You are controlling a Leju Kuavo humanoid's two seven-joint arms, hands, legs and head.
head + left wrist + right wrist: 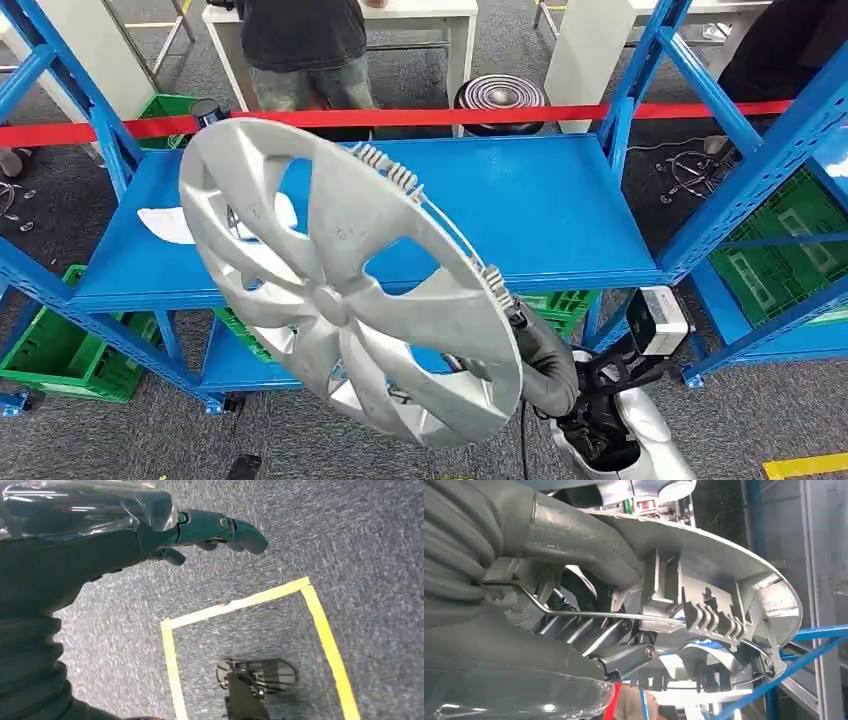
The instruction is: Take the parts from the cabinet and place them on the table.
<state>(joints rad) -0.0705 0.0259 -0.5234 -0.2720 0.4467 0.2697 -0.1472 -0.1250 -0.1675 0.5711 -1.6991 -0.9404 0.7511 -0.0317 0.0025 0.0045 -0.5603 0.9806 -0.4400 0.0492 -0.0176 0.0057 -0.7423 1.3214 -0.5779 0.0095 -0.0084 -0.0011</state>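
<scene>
1. One silver hubcap [340,285] is off the blue cabinet shelf [540,200] and held in the air in front of that shelf's front edge, tilted, its face turned toward the camera.
2. Right hand [574,605] grips the hubcap at its lower right rim, thumb inside the rim and fingers [624,657] hooked behind the clips on the back; the disc stretches up and to the left from that hold.
3. Left hand [200,535] hangs low over grey carpet marked with yellow tape [240,602], fingers loosely apart and holding nothing, well away from the part.
4. White tables [430,15] stand beyond the cabinet's far edge, so the carry likely falls to the right arm alone.
</scene>
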